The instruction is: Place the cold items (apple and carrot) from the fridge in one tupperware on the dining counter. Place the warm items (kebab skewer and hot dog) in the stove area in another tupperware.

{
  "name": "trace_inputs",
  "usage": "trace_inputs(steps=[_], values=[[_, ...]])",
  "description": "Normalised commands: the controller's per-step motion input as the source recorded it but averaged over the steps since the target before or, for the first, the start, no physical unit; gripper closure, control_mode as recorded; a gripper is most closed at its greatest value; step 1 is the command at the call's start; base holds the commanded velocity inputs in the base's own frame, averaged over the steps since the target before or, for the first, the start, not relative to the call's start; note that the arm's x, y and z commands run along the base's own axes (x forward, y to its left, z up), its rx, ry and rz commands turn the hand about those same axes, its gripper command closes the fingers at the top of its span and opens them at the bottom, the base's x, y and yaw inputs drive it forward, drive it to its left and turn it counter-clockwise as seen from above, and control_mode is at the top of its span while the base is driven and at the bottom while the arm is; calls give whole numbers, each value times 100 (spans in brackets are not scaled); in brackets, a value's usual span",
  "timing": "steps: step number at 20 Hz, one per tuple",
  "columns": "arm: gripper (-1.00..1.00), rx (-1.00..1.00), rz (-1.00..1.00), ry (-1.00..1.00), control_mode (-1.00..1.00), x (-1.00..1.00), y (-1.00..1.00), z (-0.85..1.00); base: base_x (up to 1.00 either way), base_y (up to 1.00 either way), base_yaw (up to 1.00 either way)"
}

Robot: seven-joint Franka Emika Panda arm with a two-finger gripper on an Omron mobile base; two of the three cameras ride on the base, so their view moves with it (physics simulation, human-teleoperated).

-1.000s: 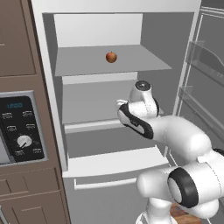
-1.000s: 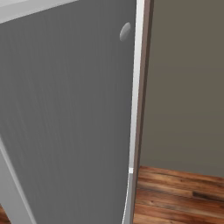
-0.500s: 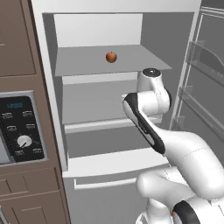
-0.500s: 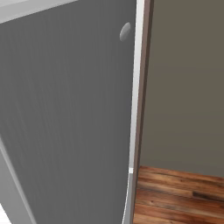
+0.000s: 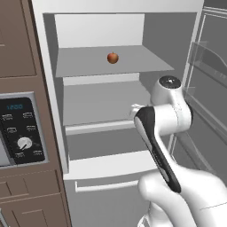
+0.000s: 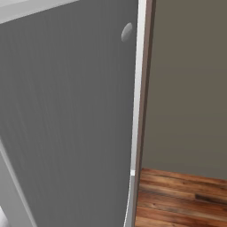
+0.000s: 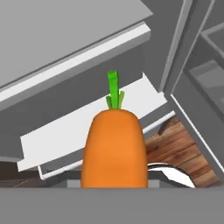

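Fridge (image 5: pixel 102 71) stands open, apple (image 5: pixel 112 57) on upper shelf; my end effector (image 7: pixel 114 186) is part-closed around the carrot (image 7: pixel 115 151), leaves outward, for carrying to a tupperware.

A grey fridge door (image 6: pixel 66 119) stands close to the camera, a small round knob (image 6: pixel 127 32) near its top edge; beyond it, a wall (image 6: pixel 190 84) and wooden floor (image 6: pixel 181 199).
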Motion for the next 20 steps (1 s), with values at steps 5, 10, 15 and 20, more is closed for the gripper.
trace_inputs(steps=[5,10,15,20], values=[[100,0,2,-27,-100,-51,0,0,0,0,0],[100,0,0,0,100,0,0,0,-60,55,0],[100,0,0,0,100,0,0,0,-48,99,0],[100,0,0,0,100,0,0,0,-67,92,44]])
